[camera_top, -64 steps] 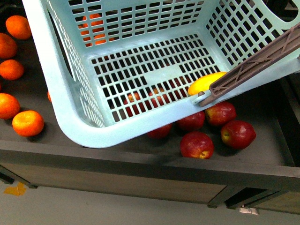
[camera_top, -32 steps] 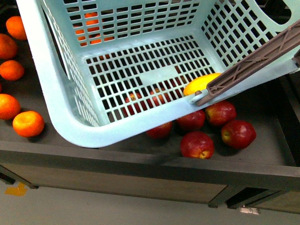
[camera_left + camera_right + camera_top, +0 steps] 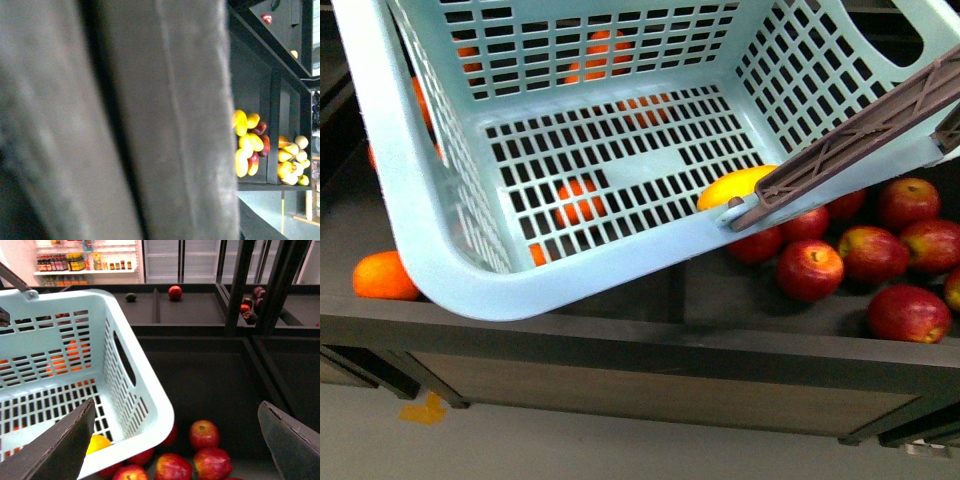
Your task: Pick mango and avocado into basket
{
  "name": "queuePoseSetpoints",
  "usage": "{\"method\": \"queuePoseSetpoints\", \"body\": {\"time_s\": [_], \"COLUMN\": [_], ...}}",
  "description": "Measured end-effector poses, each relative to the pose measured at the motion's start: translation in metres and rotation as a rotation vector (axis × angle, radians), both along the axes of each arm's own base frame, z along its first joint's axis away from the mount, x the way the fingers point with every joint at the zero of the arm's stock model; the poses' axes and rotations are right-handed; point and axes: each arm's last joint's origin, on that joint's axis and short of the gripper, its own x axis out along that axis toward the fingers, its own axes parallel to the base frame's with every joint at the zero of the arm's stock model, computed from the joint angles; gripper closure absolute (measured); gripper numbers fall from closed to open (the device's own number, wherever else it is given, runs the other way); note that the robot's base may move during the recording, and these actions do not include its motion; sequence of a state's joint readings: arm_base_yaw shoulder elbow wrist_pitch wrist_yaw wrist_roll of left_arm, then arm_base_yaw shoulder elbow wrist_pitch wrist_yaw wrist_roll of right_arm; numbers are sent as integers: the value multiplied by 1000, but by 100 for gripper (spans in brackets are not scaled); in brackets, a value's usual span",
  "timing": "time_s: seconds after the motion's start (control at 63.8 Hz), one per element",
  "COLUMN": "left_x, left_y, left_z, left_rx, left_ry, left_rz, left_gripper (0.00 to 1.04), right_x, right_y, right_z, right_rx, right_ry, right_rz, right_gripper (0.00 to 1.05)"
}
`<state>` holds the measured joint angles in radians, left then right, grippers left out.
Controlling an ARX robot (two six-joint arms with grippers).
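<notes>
Basket (image 3: 520,290) holding the mango (image 3: 738,186) has shifted left over oranges (image 3: 382,275); avocado (image 3: 130,297) still outside on a far shelf; right end effector (image 3: 176,404) spread wide, left end effector impossible to tell.

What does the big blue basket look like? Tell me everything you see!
The basket is light turquoise plastic, with slotted grid walls and floor, a smooth rounded rim and a long hand slot in one wall. A brown handle pivots on its near rim. It hangs tilted over the dark fruit shelf, and oranges show through its slots. One yellow mango lies inside against the near wall. What holds it up cannot be seen.
</notes>
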<state>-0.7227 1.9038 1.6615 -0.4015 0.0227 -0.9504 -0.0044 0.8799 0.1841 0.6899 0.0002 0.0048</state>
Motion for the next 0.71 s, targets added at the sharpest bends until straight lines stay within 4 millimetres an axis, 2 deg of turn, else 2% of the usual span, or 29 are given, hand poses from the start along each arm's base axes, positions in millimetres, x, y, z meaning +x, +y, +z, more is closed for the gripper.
{"method": "queuePoseSetpoints", "body": {"time_s": [0.705], "left_x": [1], "left_y": [1], "left_z": [0], "left_rx": [2], "left_ry": [-3], "left_rz": [-1], "left_gripper": [77], "right_x": [0], "right_y": [0], "right_z": [0], "right_rx": [0], "right_ry": [0], "right_rz": [1], "right_gripper": [9]}}
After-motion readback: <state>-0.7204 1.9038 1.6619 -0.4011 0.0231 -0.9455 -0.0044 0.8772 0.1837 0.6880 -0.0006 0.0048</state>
